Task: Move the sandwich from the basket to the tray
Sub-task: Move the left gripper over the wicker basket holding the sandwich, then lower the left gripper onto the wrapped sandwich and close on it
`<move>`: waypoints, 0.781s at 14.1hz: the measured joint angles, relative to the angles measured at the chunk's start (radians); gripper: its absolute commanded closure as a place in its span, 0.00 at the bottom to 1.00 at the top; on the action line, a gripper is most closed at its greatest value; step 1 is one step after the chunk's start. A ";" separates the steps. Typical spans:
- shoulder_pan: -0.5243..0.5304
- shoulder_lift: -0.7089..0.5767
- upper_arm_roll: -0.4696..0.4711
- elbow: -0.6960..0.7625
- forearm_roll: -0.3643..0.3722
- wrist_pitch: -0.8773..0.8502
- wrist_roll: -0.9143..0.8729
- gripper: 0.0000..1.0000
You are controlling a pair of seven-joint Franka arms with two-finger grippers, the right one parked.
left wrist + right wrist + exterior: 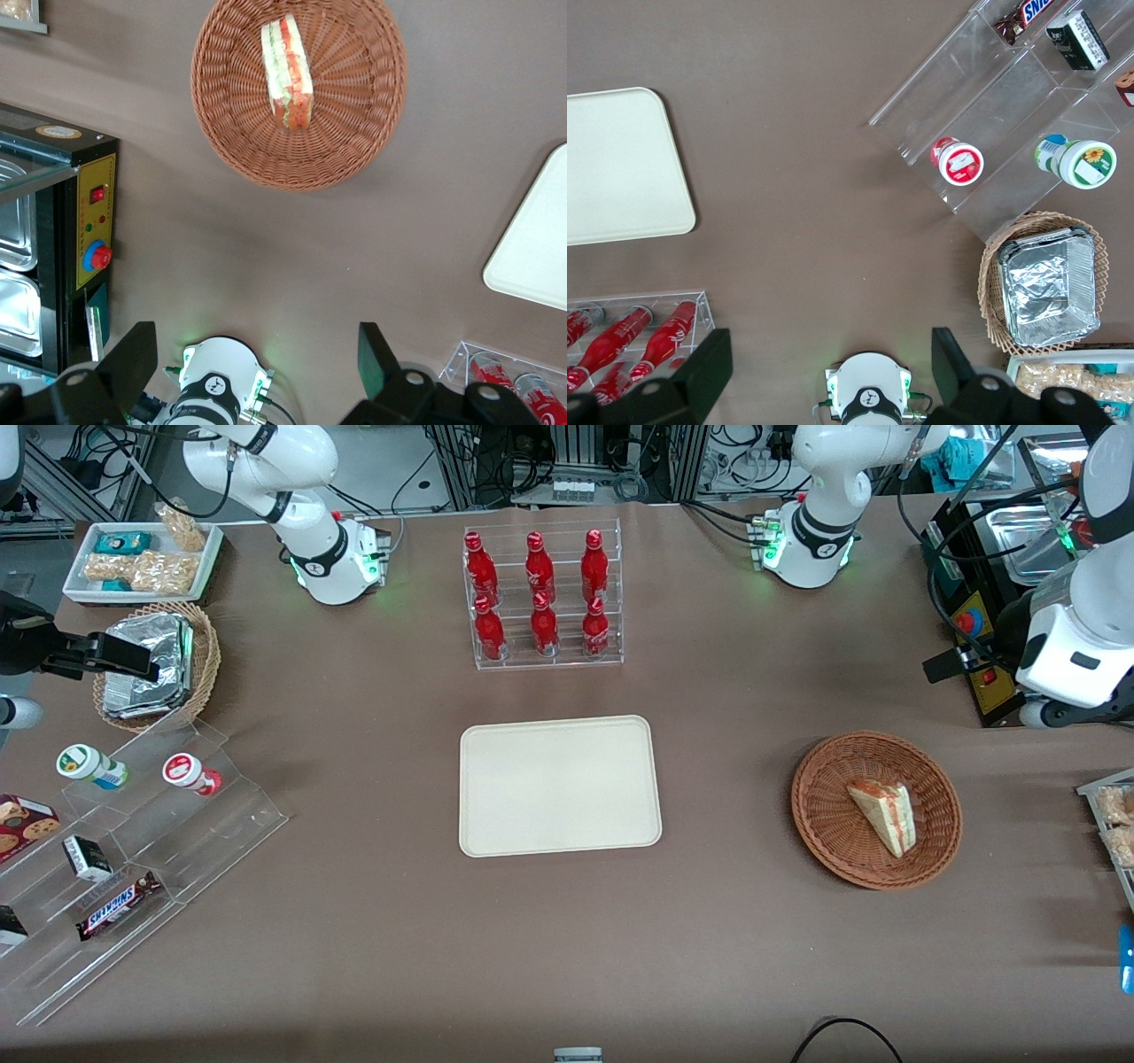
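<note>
Currently, the sandwich (881, 815) is lodged in the basket (824, 815), at three o'clock from the tray (558, 731). The gripper (257, 372), spread wide and empty, is held high above the table; a descent squarely over the wedge's bread faces is advised.

1 sandwich (882, 815) — 6 bottles (537, 593)
</note>
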 measured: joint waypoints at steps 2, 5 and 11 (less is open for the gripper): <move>0.011 0.004 0.015 -0.055 0.007 0.056 -0.001 0.00; 0.021 0.017 0.040 -0.168 0.011 0.197 -0.001 0.00; 0.022 0.077 0.074 -0.304 0.029 0.420 -0.001 0.00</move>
